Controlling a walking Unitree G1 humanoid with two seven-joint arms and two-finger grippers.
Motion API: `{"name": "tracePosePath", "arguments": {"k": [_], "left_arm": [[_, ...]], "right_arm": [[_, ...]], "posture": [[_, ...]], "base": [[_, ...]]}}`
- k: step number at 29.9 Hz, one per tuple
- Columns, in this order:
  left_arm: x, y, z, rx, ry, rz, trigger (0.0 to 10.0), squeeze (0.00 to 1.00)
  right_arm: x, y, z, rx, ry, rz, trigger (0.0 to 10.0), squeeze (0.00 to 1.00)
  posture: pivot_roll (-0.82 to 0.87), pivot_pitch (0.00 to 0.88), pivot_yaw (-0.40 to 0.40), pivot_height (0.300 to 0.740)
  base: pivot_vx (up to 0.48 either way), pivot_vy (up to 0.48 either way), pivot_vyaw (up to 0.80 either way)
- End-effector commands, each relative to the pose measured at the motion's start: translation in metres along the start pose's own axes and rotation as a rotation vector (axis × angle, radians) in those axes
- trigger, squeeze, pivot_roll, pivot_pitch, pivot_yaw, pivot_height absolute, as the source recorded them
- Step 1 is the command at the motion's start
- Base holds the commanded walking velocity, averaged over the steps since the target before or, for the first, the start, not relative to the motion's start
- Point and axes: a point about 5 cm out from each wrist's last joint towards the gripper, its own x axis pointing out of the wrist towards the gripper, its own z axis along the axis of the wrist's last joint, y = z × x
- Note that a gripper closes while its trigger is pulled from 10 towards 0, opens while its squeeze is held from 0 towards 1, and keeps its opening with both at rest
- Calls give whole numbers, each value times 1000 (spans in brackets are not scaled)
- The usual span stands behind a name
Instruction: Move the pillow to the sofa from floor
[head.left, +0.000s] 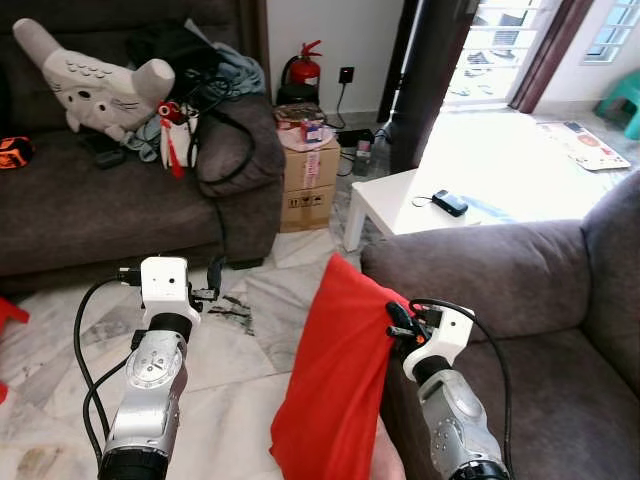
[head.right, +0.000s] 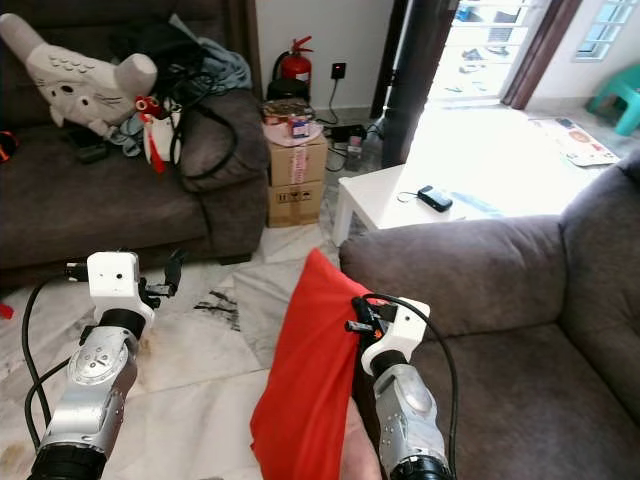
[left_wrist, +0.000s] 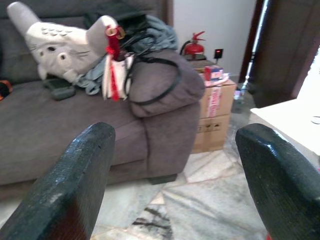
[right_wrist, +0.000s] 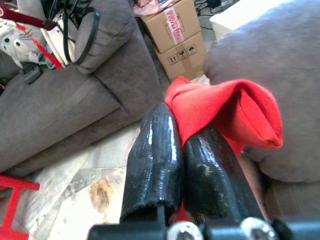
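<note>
A red pillow (head.left: 335, 385) hangs upright off the floor, right beside the arm of the near grey sofa (head.left: 520, 300). My right gripper (head.left: 397, 322) is shut on the pillow's upper edge; in the right wrist view its fingers (right_wrist: 172, 160) pinch the red fabric (right_wrist: 235, 112). My left gripper (head.left: 213, 278) is raised over the marble floor to the pillow's left, open and holding nothing. In the left wrist view its two fingers (left_wrist: 75, 180) stand wide apart, facing the far sofa.
A second dark sofa (head.left: 100, 200) at the back left holds a grey plush toy (head.left: 95, 85), bags and clothes. A cardboard box (head.left: 308, 185) and a fire extinguisher (head.left: 305, 65) stand beside it. A white low table (head.left: 400, 205) with a black device is behind the near sofa's arm.
</note>
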Motion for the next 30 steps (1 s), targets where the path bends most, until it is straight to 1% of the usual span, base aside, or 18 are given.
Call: {"name": "tracePosePath", "arguments": {"k": [1, 7, 11, 16, 21, 30], "left_arm": [[-1, 0, -4, -8, 22, 0, 10000, 0], [-1, 0, -4, -9, 22, -1, 10000, 0], [-1, 0, -4, -11, 22, 0, 10000, 0], [-1, -1, -4, -13, 22, 0, 10000, 0], [-1, -1, -4, -19, 23, -1, 10000, 0], [-1, -2, -5, -24, 23, -5, 10000, 0]], "right_arm": [[11, 10, 30, -24, -147, 40, 10000, 0], [11, 8, 31, -27, -151, 28, 10000, 0], [11, 7, 32, -28, -153, 21, 10000, 0], [11, 4, 32, -34, -152, 3, 10000, 0], [11, 0, 32, -39, -149, -17, 10000, 0], [11, -2, 31, -42, -145, -26, 10000, 0]], "posture": [[135, 0, -99, 740], [135, 0, -101, 740], [134, 0, -101, 740], [135, 0, -103, 740], [134, 0, -104, 740], [135, 0, -103, 740]], "base": [[0, 0, 0], [0, 0, 0], [0, -469, 0], [0, 0, 0], [0, 402, 0], [0, 436, 0]]}}
